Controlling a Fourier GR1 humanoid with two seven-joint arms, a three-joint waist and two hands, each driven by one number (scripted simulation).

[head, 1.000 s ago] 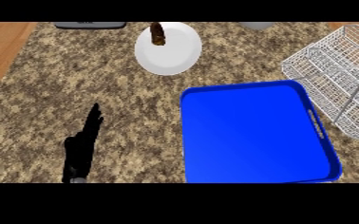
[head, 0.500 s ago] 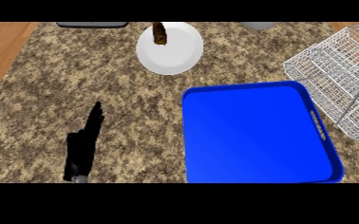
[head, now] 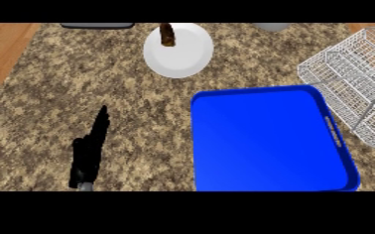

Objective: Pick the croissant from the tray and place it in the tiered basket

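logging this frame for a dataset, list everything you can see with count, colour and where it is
tray: one, blue, lower right of the counter, nothing on it
plate: one, white, top centre
brown food piece: one, on the plate's far edge; kind unclear
wire basket: one, white, right edge, partly cut off
dark flat object: one, top left edge, mostly cut off
grey object: one, top edge right of the plate, mostly cut off
counter: speckled brown stone
wood strip: one, far left
left hand: one, black, lower left, fingers straight, holding nothing
right hand: not in view
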